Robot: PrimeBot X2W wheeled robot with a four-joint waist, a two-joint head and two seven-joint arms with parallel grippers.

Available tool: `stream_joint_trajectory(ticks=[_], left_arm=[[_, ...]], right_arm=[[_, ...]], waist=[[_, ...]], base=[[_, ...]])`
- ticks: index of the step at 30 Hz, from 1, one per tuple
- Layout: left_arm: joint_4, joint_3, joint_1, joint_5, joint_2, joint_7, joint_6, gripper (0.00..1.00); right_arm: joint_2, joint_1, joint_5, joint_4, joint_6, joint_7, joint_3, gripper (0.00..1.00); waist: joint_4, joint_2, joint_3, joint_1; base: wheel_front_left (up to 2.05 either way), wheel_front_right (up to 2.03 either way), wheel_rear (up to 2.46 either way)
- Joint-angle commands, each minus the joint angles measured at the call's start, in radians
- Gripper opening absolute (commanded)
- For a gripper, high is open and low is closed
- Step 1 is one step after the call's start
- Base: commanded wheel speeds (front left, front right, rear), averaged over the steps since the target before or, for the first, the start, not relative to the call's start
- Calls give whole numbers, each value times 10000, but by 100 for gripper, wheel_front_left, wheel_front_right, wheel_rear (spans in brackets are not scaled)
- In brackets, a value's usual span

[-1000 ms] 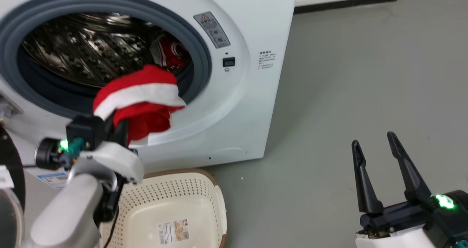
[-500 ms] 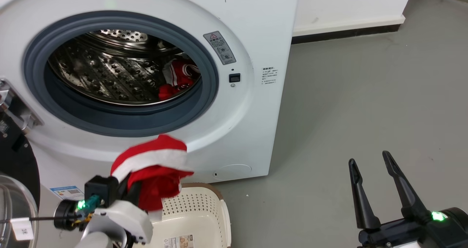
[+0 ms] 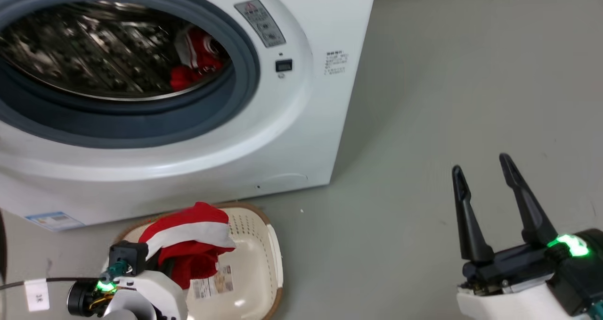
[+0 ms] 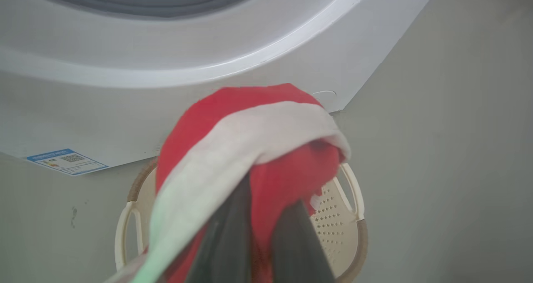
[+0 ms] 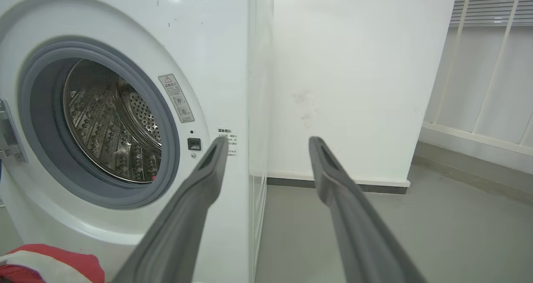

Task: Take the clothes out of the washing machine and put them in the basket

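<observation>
This is a bare laundry corner, more like a test room than a lived-in home. A white front-loading washing machine (image 3: 301, 122) stands directly on a smooth grey floor (image 3: 447, 98), beside a plain white wall (image 5: 354, 78) with a dark skirting strip (image 5: 333, 184). A cream plastic basket (image 3: 275, 263) sits on the floor just in front of the machine, and off to the side are white upright bars (image 5: 497, 58) below a louvred grille (image 5: 487, 3).

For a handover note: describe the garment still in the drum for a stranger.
Find the white washing machine and its grey-ringed porthole. Against the steel drum's right side lies a red-and-white garment. The other garment hangs outside, over the basket.
</observation>
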Motion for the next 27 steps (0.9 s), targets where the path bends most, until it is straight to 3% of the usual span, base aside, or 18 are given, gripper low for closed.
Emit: stream_joint_trajectory(ticks=[1,14,27], left_arm=[[173,8,-178,61,-56,-27,-77,0],[3657,-192,-2453,543,-598,-27,-1092,0],[6141,-784,-4273,831,-1013,355,-1420,0]], right_arm=[[3,-222,46,-40,-7,-21,19,100],[3,-1524,367,-374,-7,-21,-42,100],[3,-2372,592,-572,-7,-20,-70,100]], waist=[[-193,0,557,-1],[-404,0,3102,-1],[-486,0,4725,-1]], base=[[0,0,0],[0,0,0],[0,0,0]])
